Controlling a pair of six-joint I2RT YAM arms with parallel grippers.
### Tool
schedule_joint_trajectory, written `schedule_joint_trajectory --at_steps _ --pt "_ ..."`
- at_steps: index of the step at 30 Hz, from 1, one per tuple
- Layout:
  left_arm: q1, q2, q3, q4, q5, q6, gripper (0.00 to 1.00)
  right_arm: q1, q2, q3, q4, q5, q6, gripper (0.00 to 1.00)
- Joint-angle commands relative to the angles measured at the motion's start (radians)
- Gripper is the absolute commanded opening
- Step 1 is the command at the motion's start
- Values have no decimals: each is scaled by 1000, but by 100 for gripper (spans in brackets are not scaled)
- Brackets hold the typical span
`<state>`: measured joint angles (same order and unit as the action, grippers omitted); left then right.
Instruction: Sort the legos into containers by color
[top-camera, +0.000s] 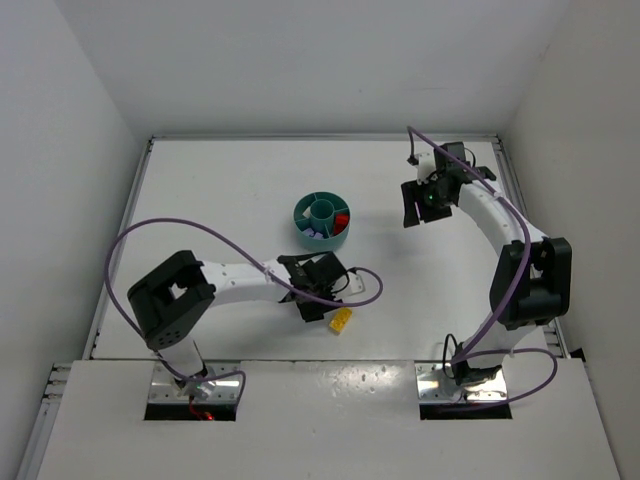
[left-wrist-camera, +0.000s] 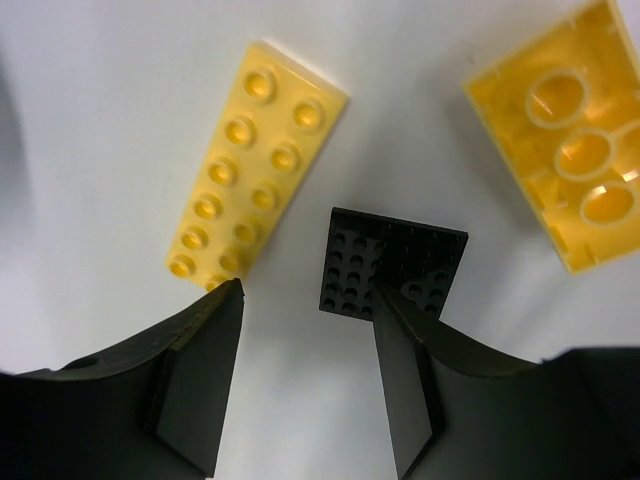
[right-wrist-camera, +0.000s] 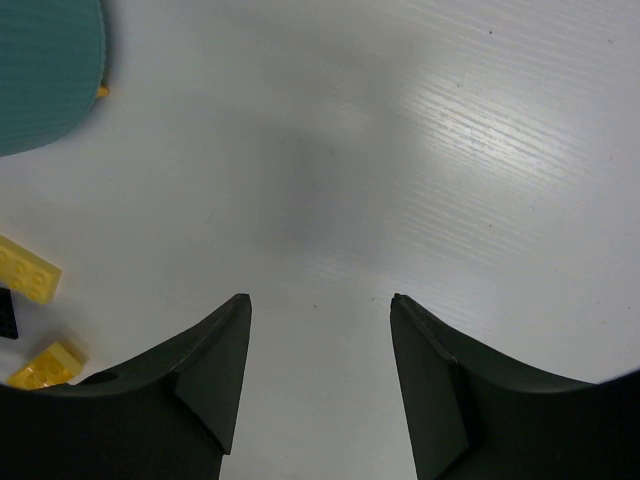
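Looking down past my left claw (left-wrist-camera: 308, 300), I see three hard, glossy plastic pieces on the smooth white table (left-wrist-camera: 90, 120). One is a thin pale-yellow plate (left-wrist-camera: 255, 170) with two rows of round studs. Another is a small flat black plate (left-wrist-camera: 390, 265), also studded. The third is a chunky yellow brick (left-wrist-camera: 565, 140) lying hollow side up, its round tubes showing.

That claw stands partly open with nothing between the jaws. One fingertip (left-wrist-camera: 395, 330) overlaps the black plate's near edge; whether it touches, I cannot tell.

My right claw (right-wrist-camera: 320, 300) is likewise parted, gripping nothing, above finely lined tabletop.

The round teal dish (top-camera: 300, 212) sits beyond my left claw, with red pieces (top-camera: 342, 220) in one curved section.
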<state>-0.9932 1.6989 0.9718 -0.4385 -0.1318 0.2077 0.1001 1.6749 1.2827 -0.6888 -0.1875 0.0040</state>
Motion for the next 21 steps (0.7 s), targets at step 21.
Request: schedule_joint_trajectory --at_steps 21 --pt "-44 -140 102 -147 64 -73 63 -3 -43 -22 21 -43 5 59"
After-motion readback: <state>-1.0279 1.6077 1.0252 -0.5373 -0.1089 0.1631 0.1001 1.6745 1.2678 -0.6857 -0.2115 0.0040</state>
